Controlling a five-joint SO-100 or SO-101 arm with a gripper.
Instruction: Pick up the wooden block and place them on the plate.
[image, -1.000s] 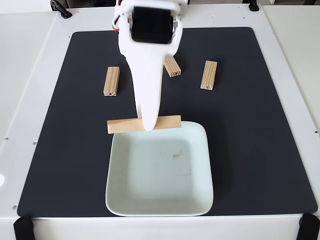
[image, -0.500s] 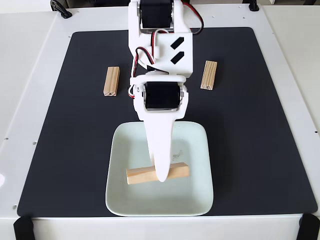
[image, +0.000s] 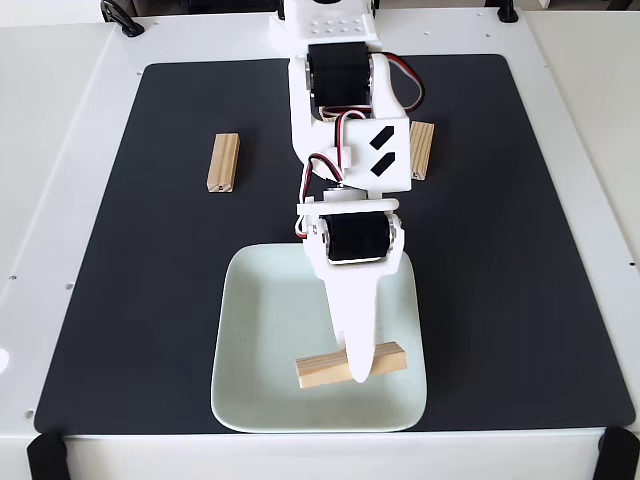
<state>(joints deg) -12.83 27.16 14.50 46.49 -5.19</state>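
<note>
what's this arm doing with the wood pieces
A white robot arm is holding a wooden block in its hand low over the near right part of the square plate. The hand looks shut on it, so it is not released yet. Three more blocks lie on the black mat: one at the left, one at the right and one partly hidden behind the arm.

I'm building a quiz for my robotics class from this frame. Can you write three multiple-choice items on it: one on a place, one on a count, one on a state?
1. Where is the block at the end effector?
A. over the plate
B. on the mat's left side
C. off the table

2. How many wooden blocks are visible?
A. one
B. four
C. six

3. The plate's rim is
A. cracked
B. whole
C. covered by cloth

Answers:
1 A, the held block lies over the plate.
2 B, including the left block, the right block and the one partly hidden behind the arm.
3 B, the rim is unbroken.
</note>
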